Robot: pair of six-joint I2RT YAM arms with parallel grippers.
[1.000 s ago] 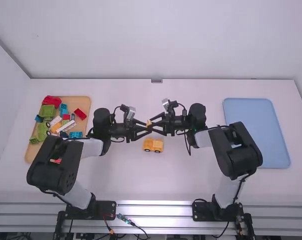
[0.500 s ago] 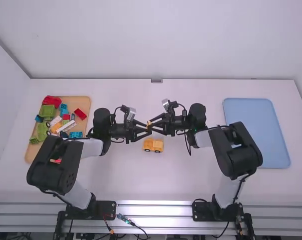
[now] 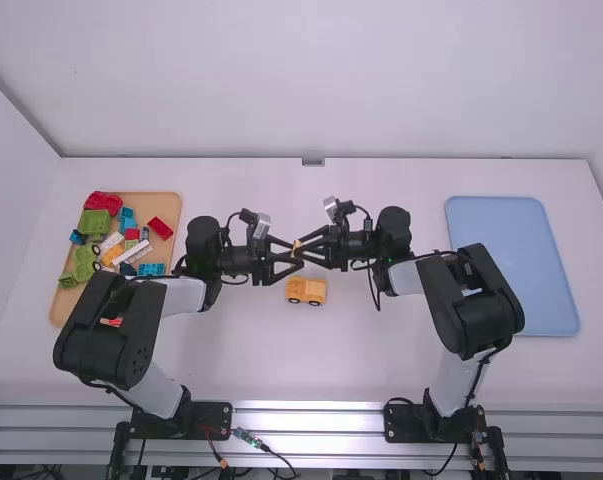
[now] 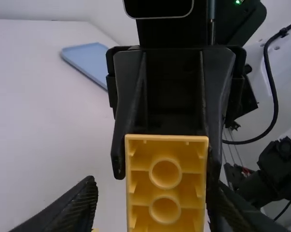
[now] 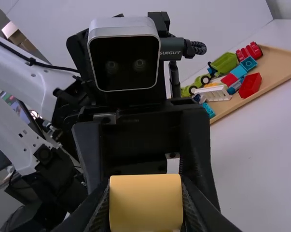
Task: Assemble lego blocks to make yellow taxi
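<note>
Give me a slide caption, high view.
Right hand holds yellow block at open left hand; yellow vehicle below.

Two arms: the left base [image 3: 207, 418] between seven and eight o'clock of the car, the right base [image 3: 411, 425] between four and five. Two grippers, left [image 3: 297, 256] and right [image 3: 304, 250], near its twelve. One yellow block [image 4: 166, 137] between them; one yellow car [image 3: 306, 291]. Two trays: one wooden [image 3: 167, 202] at nine, one blue [image 3: 511, 265] at three.

Within the wooden tray, at least four red pieces [image 3: 161, 228], at twelve, one, two and six; at least two green pieces [image 3: 97, 222]; two white pieces [image 3: 134, 252].
</note>
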